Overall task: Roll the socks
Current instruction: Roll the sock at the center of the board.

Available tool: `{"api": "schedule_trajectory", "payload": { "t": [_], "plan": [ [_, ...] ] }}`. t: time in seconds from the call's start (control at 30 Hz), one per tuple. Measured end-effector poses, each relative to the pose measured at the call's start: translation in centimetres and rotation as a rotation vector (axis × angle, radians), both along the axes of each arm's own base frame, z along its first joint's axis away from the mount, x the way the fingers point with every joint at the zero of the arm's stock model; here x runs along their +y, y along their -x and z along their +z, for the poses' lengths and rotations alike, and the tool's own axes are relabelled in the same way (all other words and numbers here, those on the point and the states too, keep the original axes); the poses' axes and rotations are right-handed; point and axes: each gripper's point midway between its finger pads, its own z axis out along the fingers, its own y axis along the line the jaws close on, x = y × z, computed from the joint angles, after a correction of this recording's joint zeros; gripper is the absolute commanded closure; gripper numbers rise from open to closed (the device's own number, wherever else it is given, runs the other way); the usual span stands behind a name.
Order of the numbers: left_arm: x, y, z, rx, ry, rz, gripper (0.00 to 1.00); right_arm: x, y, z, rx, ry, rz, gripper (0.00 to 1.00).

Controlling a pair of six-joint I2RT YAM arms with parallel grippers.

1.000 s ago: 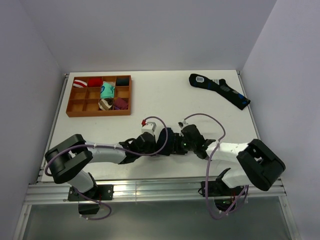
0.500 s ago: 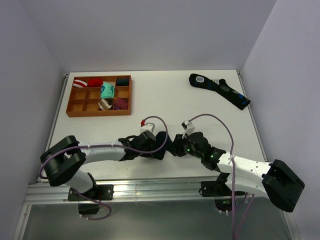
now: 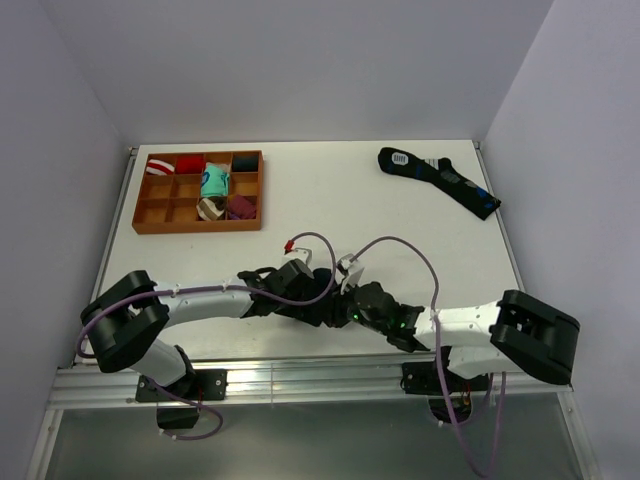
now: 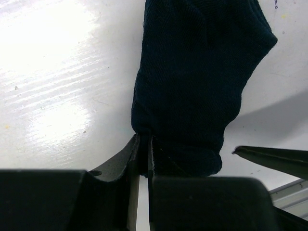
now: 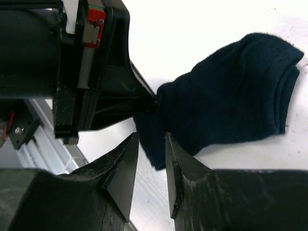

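Down by the near edge of the table (image 3: 330, 190), about midway between its two near corners, both arms bend inward and their wrists meet over one spot. From above the arms hide most of what lies there, so the wrist views tell more.

The socks (image 4: 192, 82) lie on the white tabletop as a dark navy, near-black oval of fabric. One end shows stacked, layered edges. The other end narrows to a folded corner.

The left gripper (image 4: 144, 142) has its jaws pressed together on that folded corner, with a thin pinch of fabric caught between the fingertips. The rest of the fabric stretches away from the fingers, and it is hard to say whether it rests flat or is slightly raised.

The right gripper (image 5: 150, 144) comes in from the opposite side, facing the left one. Its jaws stand only a narrow slit apart. The sock's edge shows through that slit, but no fabric appears caught between the fingers. In the left wrist view one right finger tip sits just beside the folded corner, apart from it.

Toward the far left corner sits an orange divided tray (image 3: 198, 229) holding colourful sock bundles (image 3: 213, 182). Toward the far right corner lies a longer black sock (image 3: 440, 180) with blue patches and a white label.
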Motion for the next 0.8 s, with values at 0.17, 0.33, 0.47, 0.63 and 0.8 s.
{"api": "schedule_trajectory", "payload": {
  "t": [0.17, 0.33, 0.47, 0.63, 0.8],
  "plan": [
    [-0.1, 0.2, 0.0, 0.02, 0.009, -0.008, 0.9, 0.3, 0.1, -0.9, -0.023, -0.016, -0.002, 0.62],
    [-0.3, 0.4, 0.0, 0.042, 0.025, -0.019, 0.91, -0.4, 0.6, -2.0, -0.026, -0.038, -0.006, 0.64],
    [-0.4, 0.4, 0.0, 0.052, 0.037, -0.02, 0.91, -1.0, 0.8, -1.9, -0.034, -0.076, -0.022, 0.62],
    [-0.6, 0.3, 0.2, 0.059, 0.055, -0.022, 0.91, -0.6, 0.9, -1.0, -0.052, -0.109, -0.013, 0.61],
    [-0.7, 0.3, 0.2, 0.065, 0.064, -0.034, 0.91, 0.7, 1.4, -0.2, -0.072, -0.124, 0.021, 0.61]
  ]
}}
